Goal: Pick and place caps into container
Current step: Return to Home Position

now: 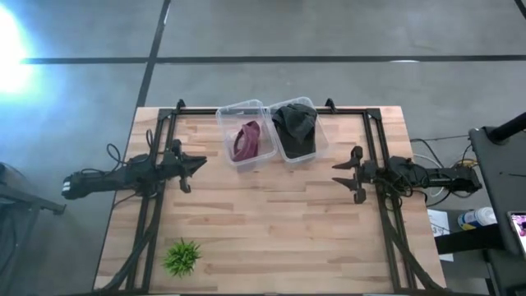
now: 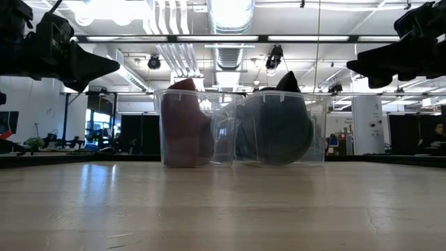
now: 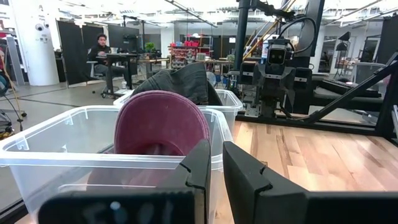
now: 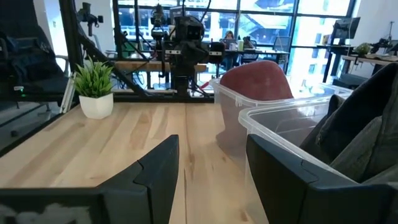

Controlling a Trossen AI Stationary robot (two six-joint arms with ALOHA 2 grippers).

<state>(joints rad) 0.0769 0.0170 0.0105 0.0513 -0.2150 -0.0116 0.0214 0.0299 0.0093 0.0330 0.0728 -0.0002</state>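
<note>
Two clear plastic tubs stand side by side at the table's far middle. The left tub [image 1: 227,116] holds a maroon cap [image 1: 246,140], standing on edge with its crown above the rim [image 3: 161,124]. The right tub [image 1: 321,136] holds dark charcoal cap fabric [image 1: 294,123] heaped above the rim [image 4: 367,124]; whether that is one cap or two I cannot tell. My left gripper [image 1: 202,164] is shut and empty, left of the tubs and above the table. My right gripper [image 1: 337,172] is open and empty, right of the tubs.
A small green plant in a white pot [image 1: 182,256] stands near the table's near left corner. Black frame rails [image 1: 378,156] run along both sides and the far edge of the table. Bare wood [image 1: 271,222] lies between the arms, on the near side of the tubs.
</note>
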